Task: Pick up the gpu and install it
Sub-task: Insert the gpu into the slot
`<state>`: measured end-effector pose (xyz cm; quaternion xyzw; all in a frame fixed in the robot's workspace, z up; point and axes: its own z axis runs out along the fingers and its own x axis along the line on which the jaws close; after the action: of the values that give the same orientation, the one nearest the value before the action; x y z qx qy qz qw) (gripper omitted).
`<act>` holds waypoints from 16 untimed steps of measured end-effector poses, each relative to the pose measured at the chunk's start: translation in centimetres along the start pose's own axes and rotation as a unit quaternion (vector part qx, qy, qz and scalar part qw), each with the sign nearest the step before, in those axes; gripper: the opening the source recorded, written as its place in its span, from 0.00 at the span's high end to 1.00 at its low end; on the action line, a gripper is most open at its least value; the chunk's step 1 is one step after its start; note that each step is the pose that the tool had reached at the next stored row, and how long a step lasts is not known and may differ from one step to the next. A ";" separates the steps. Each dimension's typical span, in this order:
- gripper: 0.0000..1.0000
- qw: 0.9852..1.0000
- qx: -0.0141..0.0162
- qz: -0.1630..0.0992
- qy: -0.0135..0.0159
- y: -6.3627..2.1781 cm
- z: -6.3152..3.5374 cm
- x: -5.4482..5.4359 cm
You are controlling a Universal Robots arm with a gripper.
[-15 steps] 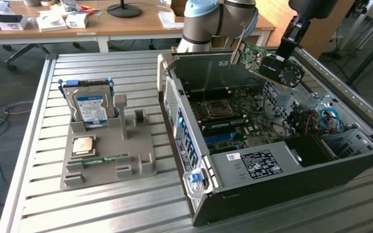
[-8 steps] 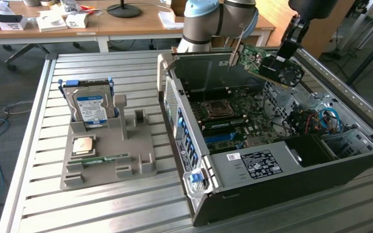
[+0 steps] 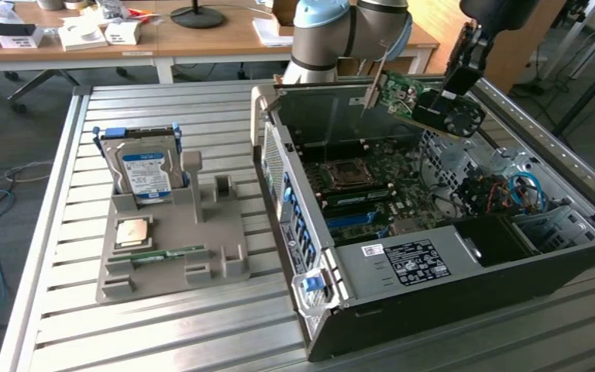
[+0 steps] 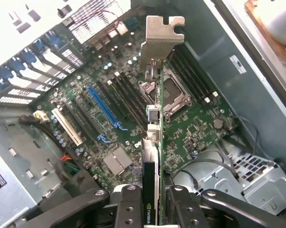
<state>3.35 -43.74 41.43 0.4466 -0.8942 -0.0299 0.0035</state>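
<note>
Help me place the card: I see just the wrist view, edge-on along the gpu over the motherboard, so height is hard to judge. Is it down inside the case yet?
Observer: No. The gpu hangs above the open case, up near the rim at its far end, clear of the motherboard.
Operator: Is it level?
Observer: About level. Its fan end sits toward the exterior view's right, about as high as the silver bracket end.
Operator: What lies beside the case?
Observer: On the exterior view's left, a grey tray with a hard drive standing upright in it.
</note>
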 end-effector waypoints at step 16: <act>0.74 0.995 -0.002 -0.101 0.006 0.03 0.03 0.0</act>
<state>3.34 -43.70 41.40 0.5344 -0.8447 -0.0294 0.0066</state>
